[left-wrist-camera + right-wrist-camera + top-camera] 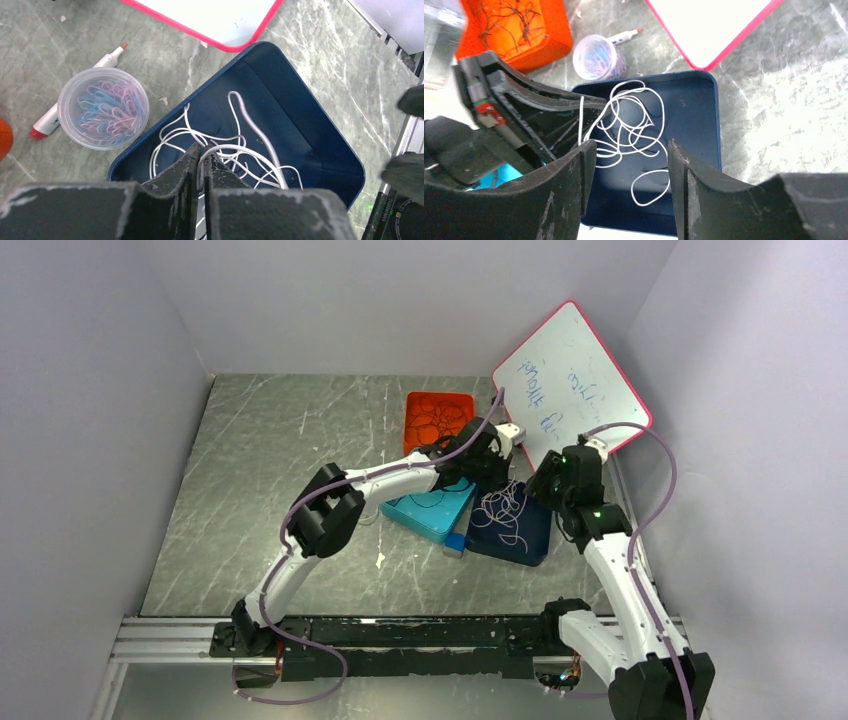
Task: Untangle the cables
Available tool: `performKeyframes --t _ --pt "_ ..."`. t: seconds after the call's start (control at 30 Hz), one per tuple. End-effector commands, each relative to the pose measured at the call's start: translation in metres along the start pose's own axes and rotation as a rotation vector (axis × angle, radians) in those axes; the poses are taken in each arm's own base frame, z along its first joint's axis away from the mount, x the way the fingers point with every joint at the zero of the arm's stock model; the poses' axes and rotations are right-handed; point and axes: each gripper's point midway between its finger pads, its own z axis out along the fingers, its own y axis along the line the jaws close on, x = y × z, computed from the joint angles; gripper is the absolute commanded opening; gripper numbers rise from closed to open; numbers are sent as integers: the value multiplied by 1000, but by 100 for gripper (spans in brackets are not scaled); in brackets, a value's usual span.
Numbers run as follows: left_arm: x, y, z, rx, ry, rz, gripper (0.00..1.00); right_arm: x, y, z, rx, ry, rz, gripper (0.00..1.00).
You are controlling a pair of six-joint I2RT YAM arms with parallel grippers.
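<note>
A tangle of thin white cables (pixel 505 510) lies in a dark blue tray (pixel 532 537). The cables also show in the left wrist view (pixel 240 145) and the right wrist view (pixel 629 125). My left gripper (pixel 200 157) is over the tray's left part, shut on one white cable loop that curves out between its fingertips. My right gripper (pixel 629 150) hangs above the blue tray (pixel 694 105) with its jaws wide open and empty. The black cables lie in an orange tray (pixel 438 418).
A teal tray (pixel 425 512) lies left of the blue tray. A red-framed whiteboard (pixel 570 380) leans at the back right. A clear cup of paper clips (pixel 102 107) and a marker (pixel 47 120) lie beside the blue tray (pixel 325 150).
</note>
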Motion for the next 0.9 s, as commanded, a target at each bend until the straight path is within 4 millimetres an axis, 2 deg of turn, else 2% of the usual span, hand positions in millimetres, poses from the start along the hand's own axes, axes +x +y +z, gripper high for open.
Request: performKeyframes --t 0.0,0.17,0.4,0.63,0.87 --pt "-13 0 -1 -24 -26 24 13 -23 6 -11 -23 -73 -6 59" --pt "-13 -1 -3 -25 -29 24 13 -20 25 -9 -139 -76 8 60" --pt "-12 -2 -5 -20 -26 27 13 -19 44 4 -222 -71 63 60" --pt "-11 -4 -9 -15 -26 31 13 -11 46 27 -222 -42 80 57" --pt "-10 -5 -12 -9 -30 31 13 10 45 47 -227 9 102 50"
